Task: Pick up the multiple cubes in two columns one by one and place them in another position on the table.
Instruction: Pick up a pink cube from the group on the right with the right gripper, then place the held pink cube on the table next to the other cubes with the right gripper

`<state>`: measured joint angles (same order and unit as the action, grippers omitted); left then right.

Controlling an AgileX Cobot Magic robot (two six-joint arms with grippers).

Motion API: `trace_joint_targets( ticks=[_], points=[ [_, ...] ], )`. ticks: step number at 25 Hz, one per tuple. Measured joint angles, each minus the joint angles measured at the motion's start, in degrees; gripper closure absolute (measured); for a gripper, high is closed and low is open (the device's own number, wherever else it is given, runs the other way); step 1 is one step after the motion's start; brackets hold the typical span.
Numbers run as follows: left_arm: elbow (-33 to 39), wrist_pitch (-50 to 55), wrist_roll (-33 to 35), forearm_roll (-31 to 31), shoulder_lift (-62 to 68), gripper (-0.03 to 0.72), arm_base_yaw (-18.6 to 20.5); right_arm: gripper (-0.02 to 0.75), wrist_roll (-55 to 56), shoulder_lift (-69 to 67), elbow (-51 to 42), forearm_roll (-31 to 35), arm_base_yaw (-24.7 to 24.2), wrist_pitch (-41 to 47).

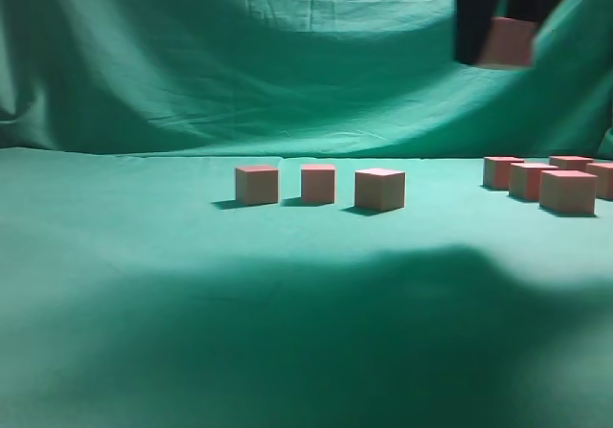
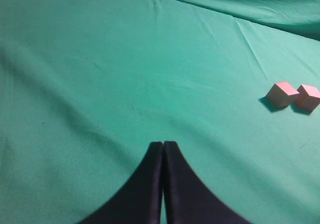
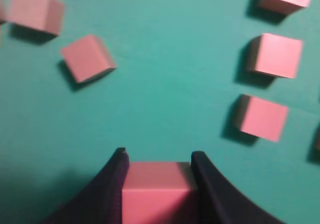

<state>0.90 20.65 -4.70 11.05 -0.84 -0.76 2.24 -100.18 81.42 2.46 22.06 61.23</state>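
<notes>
One pink, sharp-edged cube [image 3: 159, 191] sits clamped in the right gripper [image 3: 159, 184] — left gripper [image 2: 163, 156] pressed together, seen only by its wrist view.

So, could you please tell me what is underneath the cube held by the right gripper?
The held cube hangs clear above bare green table. The spot straight below it is hidden by the cube and right gripper.

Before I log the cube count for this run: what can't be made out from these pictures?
- Exterior view: the right pincer is cut by the top edge and blurred; only part of its held cube shows.
- Exterior view: the right-hand cluster overlaps itself and meets the right edge, so no count is sure.
- Right wrist view: cubes at the edges are cropped and blurred.
- Left wrist view: only the left pincer tips show; two cubes.
</notes>
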Motion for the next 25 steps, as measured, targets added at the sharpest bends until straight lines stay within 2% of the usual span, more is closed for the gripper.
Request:
trace_joint_targets(
  ticks=[1,10,15,25],
  points=[
    [0.0,0.0,0.0,0.0,0.0,0.688,0.0,0.475,0.0,0.0,0.0,0.0,0.0,0.0],
    [0.0,0.0,0.0,0.0,0.0,0.688,0.0,0.475,3.2,-0.6,0.2,1.7,15.2,-5.4],
    [0.0,0.0,0.0,0.0,0.0,0.688,0.0,0.475,11.0,-4.9,4.4,1.9,17.9,-4.8],
    [0.0,0.0,0.0,0.0,0.0,0.688,0.0,0.475,20.6,-20.7,23.4,1.9,19.4,8.1]
  ],
)
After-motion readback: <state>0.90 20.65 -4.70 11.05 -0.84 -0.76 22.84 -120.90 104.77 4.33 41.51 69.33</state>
